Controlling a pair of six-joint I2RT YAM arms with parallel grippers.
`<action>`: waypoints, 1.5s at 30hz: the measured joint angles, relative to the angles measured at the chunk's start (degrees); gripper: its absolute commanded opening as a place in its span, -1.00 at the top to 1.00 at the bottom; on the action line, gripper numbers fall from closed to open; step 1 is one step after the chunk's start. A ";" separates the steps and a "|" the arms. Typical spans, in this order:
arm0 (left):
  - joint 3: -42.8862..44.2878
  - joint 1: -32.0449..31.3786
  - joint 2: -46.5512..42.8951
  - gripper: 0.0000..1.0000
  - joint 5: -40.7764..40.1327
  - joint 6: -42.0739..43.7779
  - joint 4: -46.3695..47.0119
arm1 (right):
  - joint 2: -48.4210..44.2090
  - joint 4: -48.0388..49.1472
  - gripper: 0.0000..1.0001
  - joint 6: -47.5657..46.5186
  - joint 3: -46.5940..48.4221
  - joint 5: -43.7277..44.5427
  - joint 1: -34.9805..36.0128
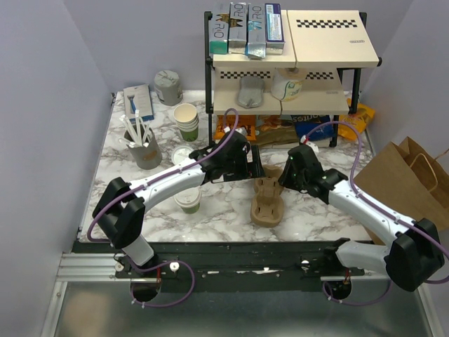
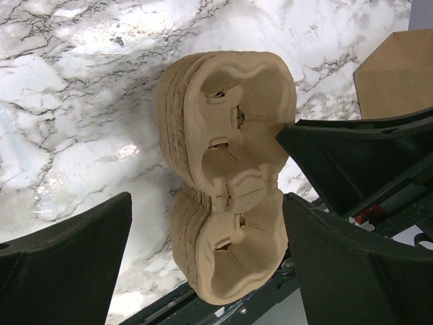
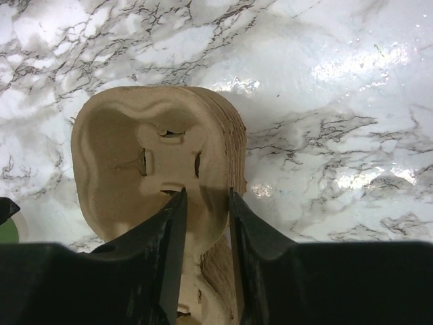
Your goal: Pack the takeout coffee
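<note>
Left arm: base at the table's 7 o'clock corner, elbow raised beside it, white forearm running toward 2 o'clock to mid-table. Wrist tips down. Left claw (image 1: 254, 168) hangs spread wide, nothing between its fingers (image 2: 74, 264). Its wrist view looks down on the stack of brown moulded-pulp cup carriers (image 2: 226, 176) lying on the white marble table (image 1: 316, 210); the black fingers sit at either lower corner of that view, clear of the pulp.

Right arm: base at 5 o'clock, forearm running toward 10 o'clock, wrist bent down over the far end of the stack. Right claw (image 3: 206, 193) has its jaws narrow, astride the rim wall of the top carrier; pulp shows in the gap. Cannot tell whether the pads actually pinch it.

The two claws face each other across the stack's far end, close but apart in the overhead view.

Takeout coffee (image 1: 188, 201), a small paper cup, cream above a green band, white round plastic lid: upright on the table at 9 o'clock of the carrier stack, just on the near side of the left forearm, held by neither claw.

Brown paper bag (image 1: 400, 179) stands off the table's 3 o'clock edge. Grey cup of white sticks (image 1: 146, 153) and stack of lidless cups (image 1: 186, 121) sit toward 10 o'clock.
</note>
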 measured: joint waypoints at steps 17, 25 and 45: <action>0.00 0.00 0.00 -0.98 0.02 0.33 0.00 | -0.57 -2.23 0.99 -1.36 1.90 0.96 -0.04; -0.76 0.00 -0.31 -0.98 1.09 0.68 0.92 | -4.52 -1.64 0.99 -1.31 1.73 -0.22 -0.04; -8.39 0.70 -3.45 -0.86 8.66 1.01 10.08 | -17.90 6.86 0.99 0.57 -3.72 -2.51 -0.04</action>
